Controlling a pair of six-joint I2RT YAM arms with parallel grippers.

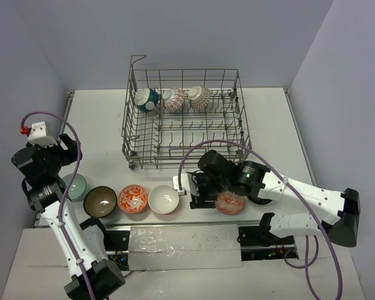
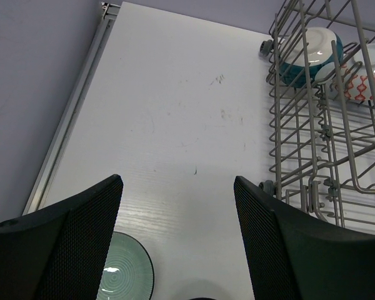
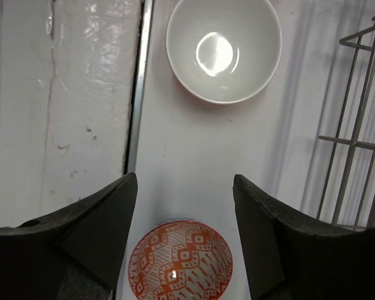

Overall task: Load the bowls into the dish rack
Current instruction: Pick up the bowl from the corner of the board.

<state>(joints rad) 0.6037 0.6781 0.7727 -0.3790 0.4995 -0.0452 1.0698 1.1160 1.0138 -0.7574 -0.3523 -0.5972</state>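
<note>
Grey wire dish rack (image 1: 130, 134) w/ 3 bowls (image 1: 173, 99) on edge, far row; 6 bowls (image 1: 164, 199) upright, row in front of rack.

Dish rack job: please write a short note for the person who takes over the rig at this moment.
Left gripper: open, empty, near the pale green bowl.
Right gripper: open, empty, near the red-patterned bowl.
Done: teal bowl, red-and-white bowl, grey-patterned bowl stand in the dish rack's far row.
Left: those two, plus brown bowl, orange-patterned bowl, white bowl, dark bowl, all on the table.
</note>
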